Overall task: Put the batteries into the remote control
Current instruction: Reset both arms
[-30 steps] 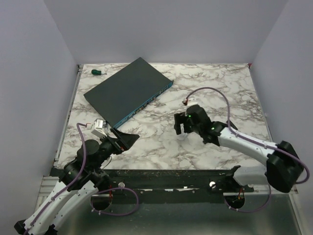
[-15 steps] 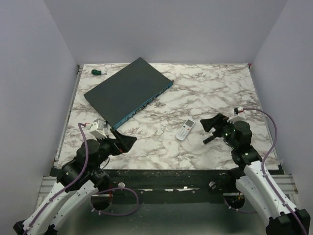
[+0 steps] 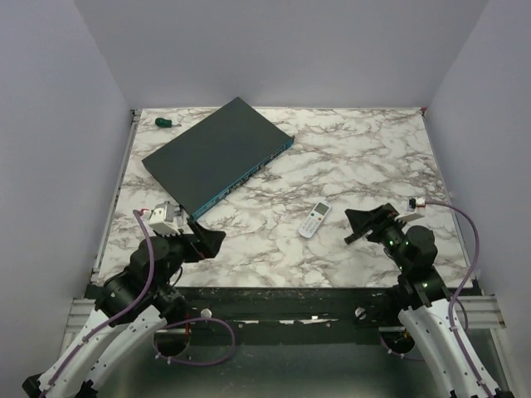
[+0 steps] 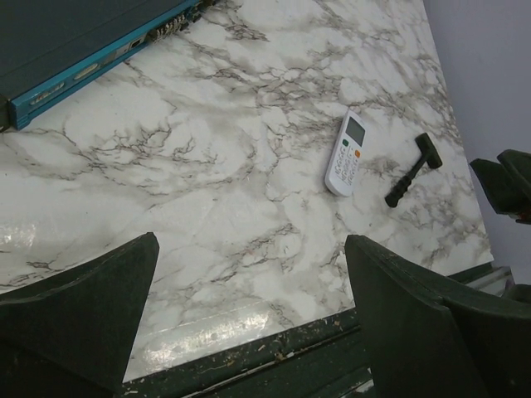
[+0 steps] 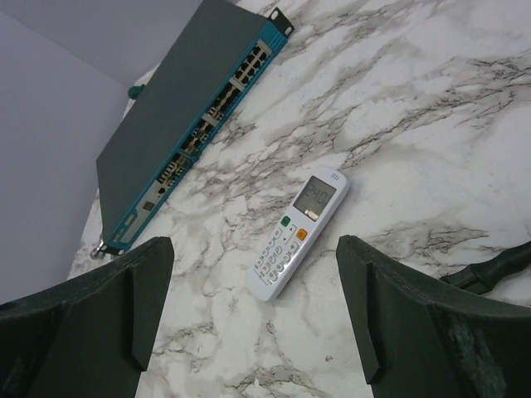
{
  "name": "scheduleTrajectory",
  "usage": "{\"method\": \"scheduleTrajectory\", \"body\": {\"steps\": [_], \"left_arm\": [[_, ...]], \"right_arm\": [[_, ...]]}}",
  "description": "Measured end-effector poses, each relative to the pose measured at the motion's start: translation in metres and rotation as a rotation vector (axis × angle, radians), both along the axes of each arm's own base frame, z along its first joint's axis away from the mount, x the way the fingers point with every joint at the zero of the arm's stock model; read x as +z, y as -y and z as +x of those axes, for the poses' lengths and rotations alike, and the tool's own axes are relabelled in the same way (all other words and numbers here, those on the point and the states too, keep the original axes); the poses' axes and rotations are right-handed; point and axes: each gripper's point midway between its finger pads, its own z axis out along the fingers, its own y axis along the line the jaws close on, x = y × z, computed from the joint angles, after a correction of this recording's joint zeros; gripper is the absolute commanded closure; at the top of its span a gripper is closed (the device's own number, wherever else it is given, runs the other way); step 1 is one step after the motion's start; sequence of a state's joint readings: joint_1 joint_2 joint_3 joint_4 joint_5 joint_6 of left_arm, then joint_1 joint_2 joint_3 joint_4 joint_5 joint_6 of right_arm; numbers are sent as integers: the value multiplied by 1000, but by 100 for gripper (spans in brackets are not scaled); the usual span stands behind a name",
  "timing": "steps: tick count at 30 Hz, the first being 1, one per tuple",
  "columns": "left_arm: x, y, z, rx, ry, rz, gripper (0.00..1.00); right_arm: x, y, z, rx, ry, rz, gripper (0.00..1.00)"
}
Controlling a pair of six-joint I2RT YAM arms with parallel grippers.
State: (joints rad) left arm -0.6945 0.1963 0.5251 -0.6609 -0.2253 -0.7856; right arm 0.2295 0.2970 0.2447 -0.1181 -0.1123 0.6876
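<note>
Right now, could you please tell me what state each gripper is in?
Left gripper: open, holding nothing.
Right gripper: open, holding nothing.

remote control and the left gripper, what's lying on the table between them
Nothing: in the left wrist view the marble table is bare from the left gripper to the remote control, and the top view agrees.

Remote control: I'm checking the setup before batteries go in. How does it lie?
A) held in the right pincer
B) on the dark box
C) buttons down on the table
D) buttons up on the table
D: the remote control lies on the table, display and buttons showing.
</note>
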Motion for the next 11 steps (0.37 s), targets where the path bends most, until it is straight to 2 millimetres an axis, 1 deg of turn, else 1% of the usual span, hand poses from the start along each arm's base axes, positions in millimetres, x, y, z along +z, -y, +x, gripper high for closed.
{"method": "scheduleTrajectory", "body": {"steps": [2,6,11], "left_arm": [[1,-2,0,8,11,-7,1],[7,-13,-2,52,47,-33,2],[13,-21,-1,94,77,-59,1]], "right_arm": [[2,5,0,-29,19,0,12],[-3,11,1,-63,16,-7,12],[-7,13,1,-72,8,-12,12]]}}
